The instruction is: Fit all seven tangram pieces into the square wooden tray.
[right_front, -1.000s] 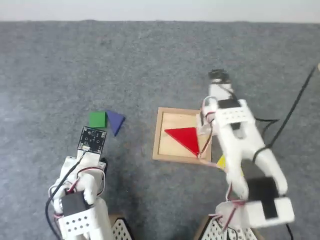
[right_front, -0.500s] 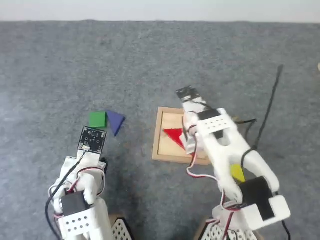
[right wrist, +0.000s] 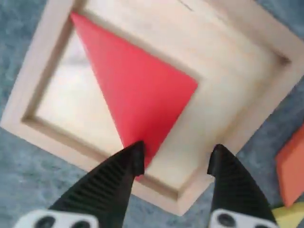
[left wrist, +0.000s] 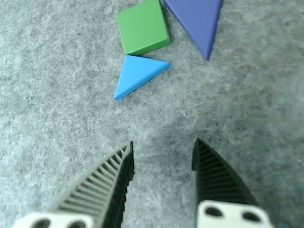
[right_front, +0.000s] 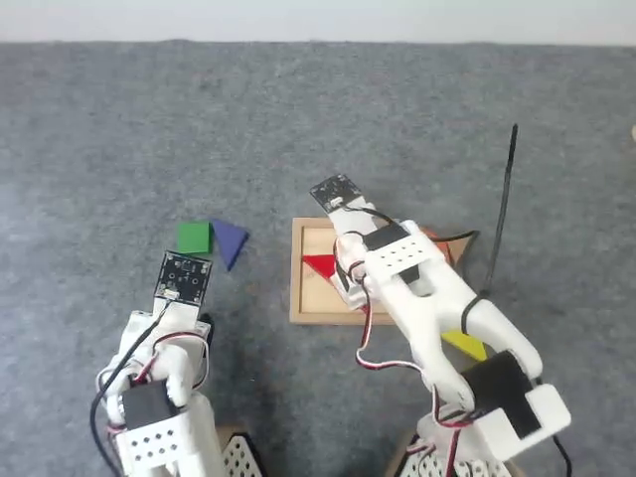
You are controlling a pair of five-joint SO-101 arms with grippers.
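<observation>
- The square wooden tray [right_front: 296, 290] lies flat on the grey carpet [right_front: 298, 129] in front of the right arm [right_front: 407, 283]. Its sides run roughly square to the high view.
- The arm covers most of the tray's far and right parts in the high view.
- A red triangle [right wrist: 137, 95] lies flat on the tray floor. In the right wrist view, one sharp corner is tucked close against a side rim and its long edge runs slantwise across the floor.
- From above, only the red triangle's sharp tip shows, pointing toward the tray's left rim.
- The right gripper [right wrist: 178, 156] hangs just above the tray with its jaws apart and nothing between them. One fingertip [right wrist: 135, 159] overlaps a corner of the red triangle; I cannot tell whether it touches.
- An orange piece [right_front: 444, 248] and a yellow piece [right_front: 465, 344] lie outside the tray on its right. Both are partly hidden, so their shapes are hard to make out.
- The left gripper [left wrist: 163, 149] is over bare carpet with its jaws spread and empty.
- Near it lies a light blue triangle [left wrist: 137, 74], its long edge slanting, with a green square [left wrist: 142, 26] just beyond.
- A dark blue triangle [left wrist: 197, 16] sits beside the square, cut off by the frame, with a sharp point toward the gripper.
</observation>
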